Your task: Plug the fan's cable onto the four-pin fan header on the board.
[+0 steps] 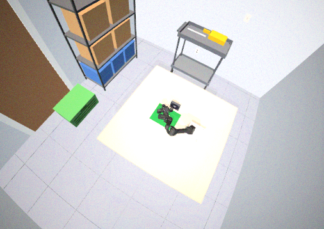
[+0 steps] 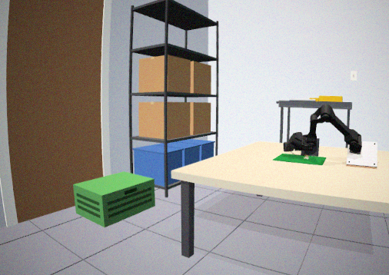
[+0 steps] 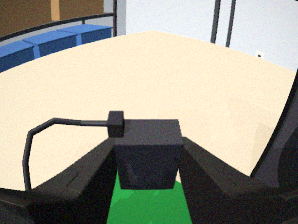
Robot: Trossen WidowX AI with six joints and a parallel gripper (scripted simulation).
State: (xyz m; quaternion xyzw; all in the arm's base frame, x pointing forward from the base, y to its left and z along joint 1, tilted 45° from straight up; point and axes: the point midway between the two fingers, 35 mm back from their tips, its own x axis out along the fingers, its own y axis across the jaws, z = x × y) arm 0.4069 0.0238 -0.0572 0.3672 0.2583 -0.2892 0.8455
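My gripper (image 3: pixel 147 144) is shut on the dark fan plug (image 3: pixel 147 167), which sits squarely between the two fingers in the wrist view. The black cable (image 3: pixel 26 157) leaves a small block at the plug's upper left and bends down to the left. The green board (image 1: pixel 155 116) (image 2: pixel 282 159) (image 3: pixel 149 209) lies flat on the table, below and behind the plug in the wrist view. The dark fan (image 1: pixel 175 105) (image 3: pixel 286 155) stands beside the board. The four-pin header cannot be made out, so whether the plug touches it or how deep it sits is hidden.
A white upright panel (image 2: pixel 363 154) stands by the arm's base. A small pale part (image 2: pixel 306 157) is on the board under the arm. The table (image 1: pixel 179 165) (image 2: pixel 238 171) carries all this. A shelf rack, a grey cart (image 1: pixel 193 68) and a green crate (image 1: pixel 75 101) stand beyond it.
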